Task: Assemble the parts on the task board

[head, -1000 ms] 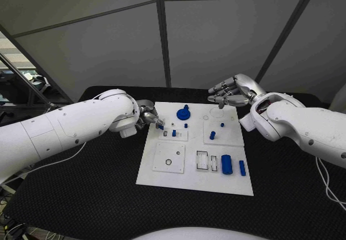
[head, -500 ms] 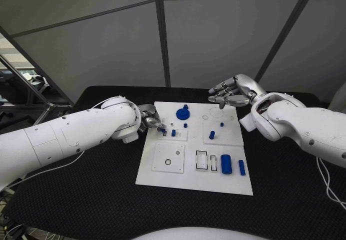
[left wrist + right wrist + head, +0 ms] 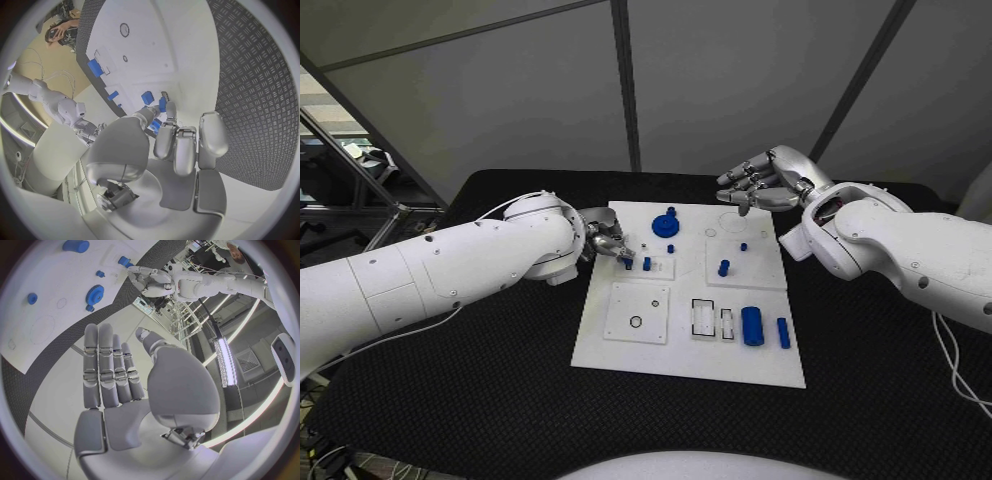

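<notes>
The white task board (image 3: pixel 661 345) lies in the middle of the black table. My left hand (image 3: pixel 602 238) is at the board's left far edge and pinches a small blue part (image 3: pixel 161 105) between thumb and finger, low over the small inset plate (image 3: pixel 651 270). Another short blue peg (image 3: pixel 646 264) stands just beside it. A blue gear (image 3: pixel 666 228) sits at the board's far middle. My right hand (image 3: pixel 762 184) hovers above the board's far right corner, its fingers (image 3: pixel 107 365) straight and holding nothing. A blue cylinder (image 3: pixel 753 327) and a blue bar (image 3: pixel 783 334) lie at the near right.
More blue pegs (image 3: pixel 724 268) stand on the right inset plate. A black ring (image 3: pixel 636 323) marks the near left plate, and two rectangular slots (image 3: pixel 705 319) lie beside the cylinder. Black table (image 3: pixel 473 380) surrounds the board; grey wall panels stand behind.
My left hand has edged a little further over the board with the small blue part, holding it over the left inset plate. The right hand has barely moved.
</notes>
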`<act>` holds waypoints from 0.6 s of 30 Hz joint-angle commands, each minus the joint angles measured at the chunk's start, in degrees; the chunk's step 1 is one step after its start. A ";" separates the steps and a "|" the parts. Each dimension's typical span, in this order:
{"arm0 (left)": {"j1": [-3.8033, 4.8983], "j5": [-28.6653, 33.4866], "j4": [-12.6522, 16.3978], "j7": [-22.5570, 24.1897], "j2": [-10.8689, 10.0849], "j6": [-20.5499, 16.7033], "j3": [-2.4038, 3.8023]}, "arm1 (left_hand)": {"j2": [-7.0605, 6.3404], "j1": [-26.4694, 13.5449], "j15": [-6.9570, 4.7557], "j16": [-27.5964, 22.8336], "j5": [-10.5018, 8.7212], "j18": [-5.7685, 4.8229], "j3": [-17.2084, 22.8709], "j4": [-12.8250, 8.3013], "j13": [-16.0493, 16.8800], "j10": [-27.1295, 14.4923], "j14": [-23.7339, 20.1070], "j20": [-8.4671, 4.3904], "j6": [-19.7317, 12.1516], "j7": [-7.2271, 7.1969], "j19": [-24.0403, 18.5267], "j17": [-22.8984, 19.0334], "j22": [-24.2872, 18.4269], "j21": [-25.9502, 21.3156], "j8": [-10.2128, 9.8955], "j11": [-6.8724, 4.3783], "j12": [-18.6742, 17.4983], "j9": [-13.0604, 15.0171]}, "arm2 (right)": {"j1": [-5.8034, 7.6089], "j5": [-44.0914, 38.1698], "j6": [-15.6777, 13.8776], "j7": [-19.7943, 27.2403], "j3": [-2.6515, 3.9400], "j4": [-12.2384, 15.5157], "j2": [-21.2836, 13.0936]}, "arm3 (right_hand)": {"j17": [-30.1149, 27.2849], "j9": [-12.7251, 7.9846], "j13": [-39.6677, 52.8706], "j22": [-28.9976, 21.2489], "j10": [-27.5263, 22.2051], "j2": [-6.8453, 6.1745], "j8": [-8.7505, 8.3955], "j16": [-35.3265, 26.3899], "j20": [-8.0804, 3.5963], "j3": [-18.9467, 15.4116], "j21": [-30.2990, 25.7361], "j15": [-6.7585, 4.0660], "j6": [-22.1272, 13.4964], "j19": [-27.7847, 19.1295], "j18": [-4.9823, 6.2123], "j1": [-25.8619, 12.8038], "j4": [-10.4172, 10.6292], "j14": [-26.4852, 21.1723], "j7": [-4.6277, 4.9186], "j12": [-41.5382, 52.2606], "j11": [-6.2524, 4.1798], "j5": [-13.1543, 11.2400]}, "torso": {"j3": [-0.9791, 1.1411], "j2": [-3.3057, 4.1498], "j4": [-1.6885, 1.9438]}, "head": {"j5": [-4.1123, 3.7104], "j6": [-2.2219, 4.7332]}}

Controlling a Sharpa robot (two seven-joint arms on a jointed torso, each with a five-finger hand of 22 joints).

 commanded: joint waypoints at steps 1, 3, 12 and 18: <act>0.05 -4.21 0.25 1.46 -0.09 2.06 0.01 | -0.05 0.68 -0.36 0.32 -0.29 -2.19 7.35 -7.74 9.58 1.76 6.00 0.12 1.57 -1.06 0.28 14.50 -0.01 0.14 0.14 -0.64 -0.24 -0.03 | 0.10 0.17 0.38 0.25 0.03 0.09 -0.02 | 0.09 -0.04 -0.05 -0.09 -0.33 0.53 -0.04 -0.04 0.49 0.24 -0.38 -0.02 -0.27 -0.04 0.16 -0.08 0.10 -0.25 -0.09 0.26 -0.04 0.31 | 0.02 -0.02 0.05 | 0.05 -0.03; 0.04 -5.01 0.25 1.55 -0.12 2.39 0.01 | -0.19 0.77 -0.35 0.34 -0.41 -2.18 7.45 -7.90 9.53 1.75 6.00 0.13 1.64 -1.05 0.26 14.53 -0.02 0.11 0.11 -0.64 -0.34 -0.09 | 0.10 0.17 0.38 0.26 0.03 0.07 -0.02 | 0.10 -0.04 -0.05 -0.09 -0.33 0.54 -0.04 -0.04 0.50 0.24 -0.39 -0.02 -0.27 -0.04 0.16 -0.09 0.11 -0.25 -0.08 0.26 -0.04 0.32 | 0.00 -0.02 0.04 | 0.10 -0.04; 0.01 -7.80 0.14 2.08 -0.06 2.98 0.01 | -0.47 1.09 -0.30 0.34 -0.98 -2.16 7.78 -8.33 9.31 1.65 6.00 0.15 1.77 -0.99 0.20 14.53 -0.06 0.01 -0.06 -0.61 -0.79 -0.32 | 0.09 0.17 0.38 0.30 0.03 0.05 0.00 | 0.12 -0.04 -0.07 -0.10 -0.33 0.59 -0.04 -0.04 0.50 0.23 -0.42 -0.01 -0.26 -0.03 0.16 -0.16 0.16 -0.25 -0.07 0.29 -0.03 0.33 | 0.03 0.01 -0.02 | 0.18 -0.19; -0.03 -8.22 0.41 2.53 0.12 3.85 0.01 | -0.55 1.17 -0.28 0.36 -1.14 -2.15 7.85 -8.43 9.21 1.60 6.01 0.17 1.83 -0.97 0.15 14.55 -0.12 -0.06 -0.12 -0.60 -0.99 -0.40 | 0.09 0.17 0.39 0.33 0.03 0.04 0.01 | 0.12 -0.04 -0.07 -0.10 -0.33 0.59 -0.04 -0.04 0.50 0.23 -0.42 -0.01 -0.26 -0.03 0.16 -0.16 0.16 -0.25 -0.07 0.29 -0.03 0.33 | 0.03 -0.01 0.02 | 0.11 -0.35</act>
